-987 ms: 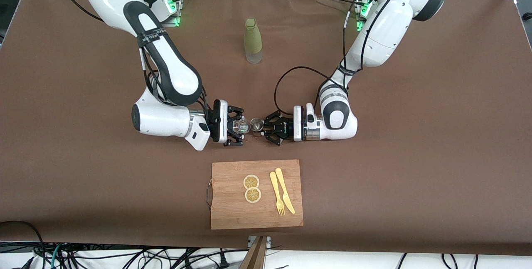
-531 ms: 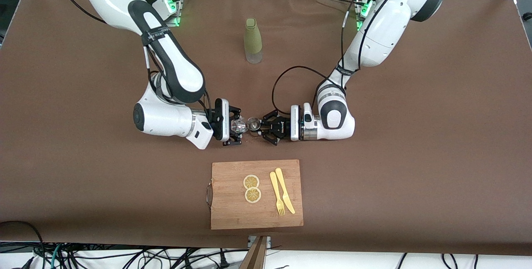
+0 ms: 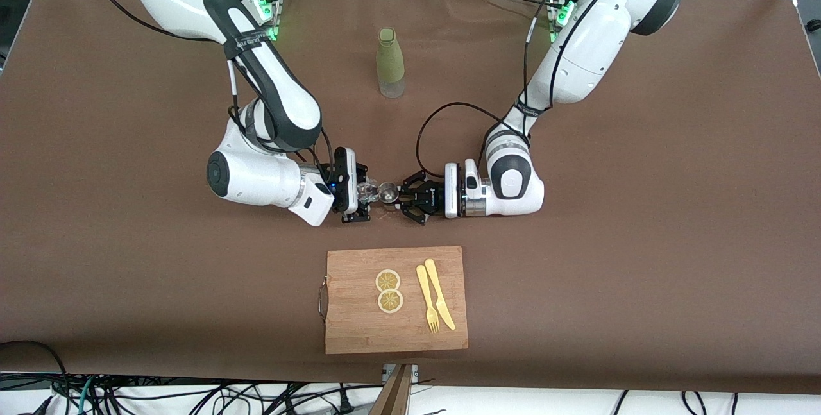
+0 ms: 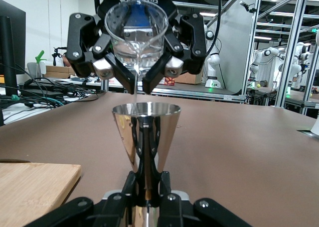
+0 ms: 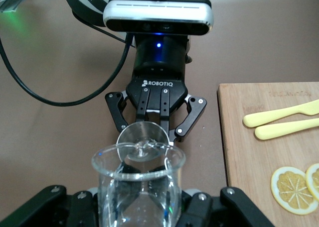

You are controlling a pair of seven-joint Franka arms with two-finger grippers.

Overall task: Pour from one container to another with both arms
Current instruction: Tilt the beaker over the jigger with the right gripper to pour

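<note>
My right gripper (image 3: 358, 194) is shut on a clear glass beaker (image 3: 368, 192) and holds it tipped on its side above the table's middle. A thin stream of water (image 4: 135, 87) runs from the beaker's lip (image 4: 135, 38) into a shiny metal jigger (image 4: 146, 132). My left gripper (image 3: 404, 198) is shut on the jigger's narrow waist and holds it upright, its rim (image 5: 143, 142) just under the beaker's spout. In the right wrist view the beaker (image 5: 137, 187) fills the foreground, and water is still in it.
A green bottle (image 3: 390, 62) stands farther from the front camera than the grippers. Nearer to it lies a wooden cutting board (image 3: 394, 335) with two lemon slices (image 3: 389, 290) and a yellow fork and knife (image 3: 435, 303).
The left gripper has brought the jigger closer to the beaker, toward the right arm's end. The right wrist has rolled and the beaker is tipped further.
</note>
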